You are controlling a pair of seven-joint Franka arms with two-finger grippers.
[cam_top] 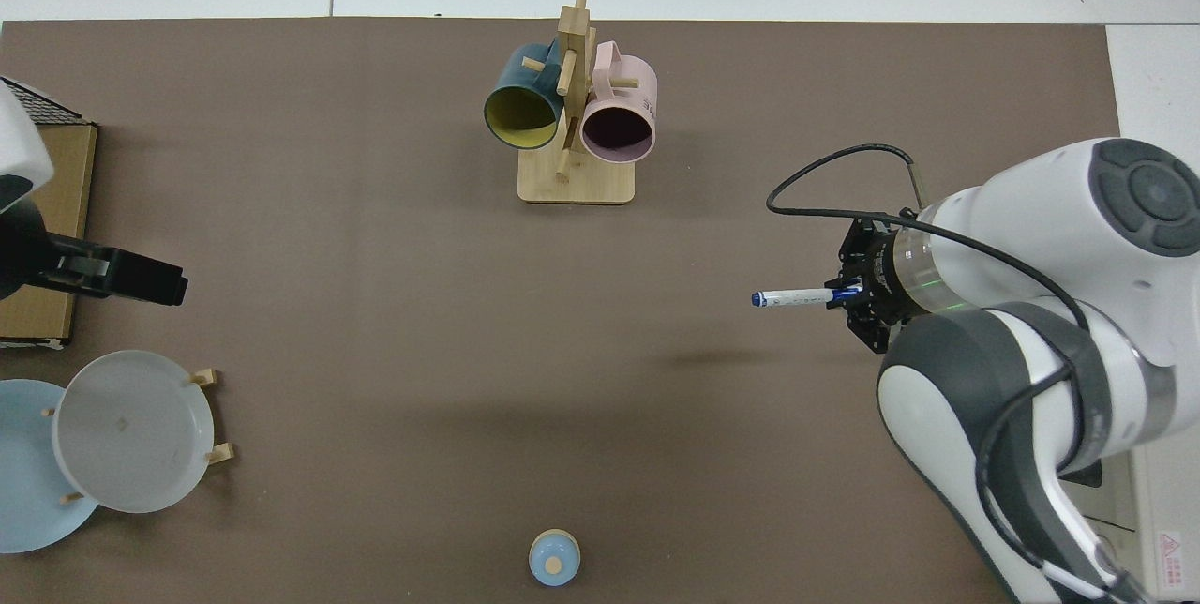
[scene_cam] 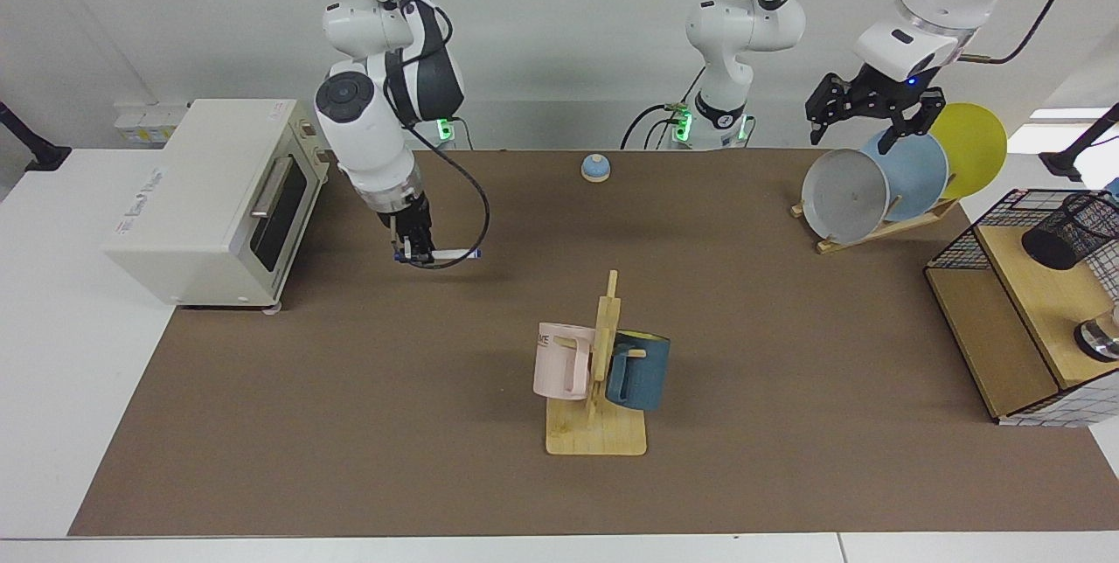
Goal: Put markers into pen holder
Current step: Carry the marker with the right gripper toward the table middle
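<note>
Take the wooden mug tree [scene_cam: 597, 388] as your landmark; it stands nearest the facing camera, mid-worktop [scene_cam: 350, 423], with a pink mug [scene_cam: 559, 359] and a blue mug [scene_cam: 639, 370] hung on its pegs.

Behind it, toward the toaster oven [scene_cam: 214, 196], your right pincer [scene_cam: 418, 257] is closed on the marker [scene_cam: 455, 255], gripping it at one end so the barrel sticks out level toward the mug tree. From above, the marker's shadow lies apart from it on the worktop, so it hangs clear of the surface. An end grip leaves most of the barrel free, which should help you tip it into a cup.

Far to the other side of the mug tree, the black mesh pen holder [scene_cam: 1068, 232] lies tilted on the wire-and-wood shelf [scene_cam: 1005, 318], so you have a long carry across.

Farther back on that side, your left pincer [scene_cam: 874, 121] waits with fingers spread, empty, high up, on the facing camera's side of the plate rack [scene_cam: 883, 183].
</note>
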